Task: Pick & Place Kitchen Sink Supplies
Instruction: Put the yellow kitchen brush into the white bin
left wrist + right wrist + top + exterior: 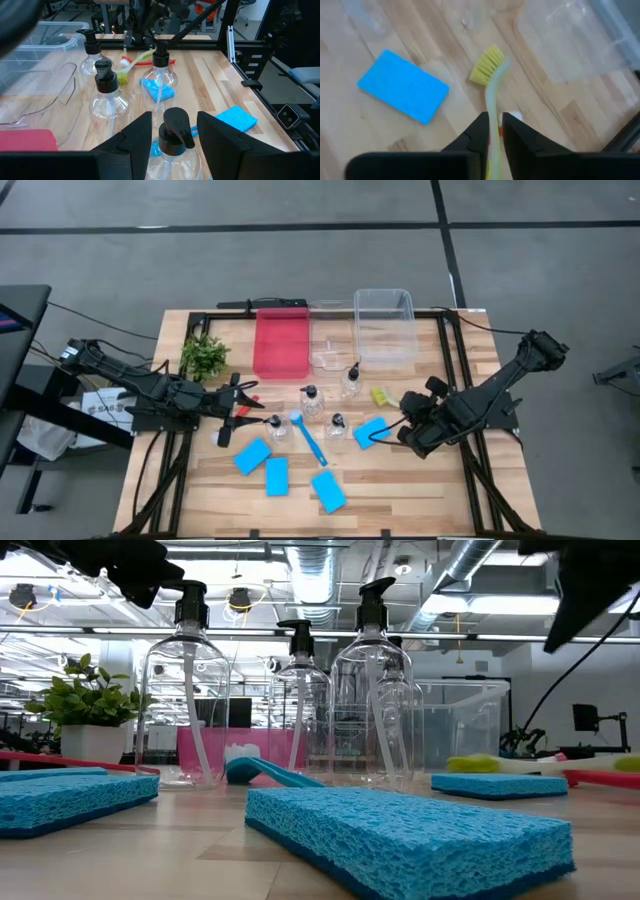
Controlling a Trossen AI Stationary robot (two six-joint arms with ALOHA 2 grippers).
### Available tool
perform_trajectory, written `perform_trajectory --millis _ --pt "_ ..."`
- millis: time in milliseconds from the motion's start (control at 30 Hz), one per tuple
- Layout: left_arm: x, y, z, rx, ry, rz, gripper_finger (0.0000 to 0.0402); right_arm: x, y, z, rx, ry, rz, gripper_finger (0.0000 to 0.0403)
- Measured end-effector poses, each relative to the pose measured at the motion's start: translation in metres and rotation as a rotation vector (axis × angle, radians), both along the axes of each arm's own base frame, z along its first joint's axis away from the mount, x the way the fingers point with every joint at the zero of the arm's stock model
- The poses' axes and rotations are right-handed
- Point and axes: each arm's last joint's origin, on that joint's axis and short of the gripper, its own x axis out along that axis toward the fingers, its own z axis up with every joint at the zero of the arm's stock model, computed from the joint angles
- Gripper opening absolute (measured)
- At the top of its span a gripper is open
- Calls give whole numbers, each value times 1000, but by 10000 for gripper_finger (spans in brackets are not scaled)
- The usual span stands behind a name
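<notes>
**On the desk: brush gripped, bottle straddled**

From above, the right end effector [405, 423] is seen beside a blue sponge [371, 431]. At its wrist, the yellow-green brush [490, 95] is pinched between nearly closed fingers. At the left wrist, a pump bottle [173, 145] is flanked by the open left end effector [174, 132].

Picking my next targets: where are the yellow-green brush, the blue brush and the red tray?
yellow-green brush [487, 64], right wrist view, on the bristle head.
blue brush [310, 442], high view, mid-handle.
red tray [281, 343], high view, on its bare floor.
</notes>
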Motion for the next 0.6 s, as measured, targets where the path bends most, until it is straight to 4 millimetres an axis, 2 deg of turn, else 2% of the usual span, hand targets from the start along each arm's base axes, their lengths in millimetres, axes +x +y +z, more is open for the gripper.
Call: perform_trajectory --millis 200,367,600 --pt "0 0 0 0 0 0 159 3 -7 -23 -19 30 -3 111" --pt "0 0 0 0 0 0 159 13 -13 -50 -43 22 101 156" --pt "0 0 0 0 0 0 159 16 -28 -76 -100 51 136 187"
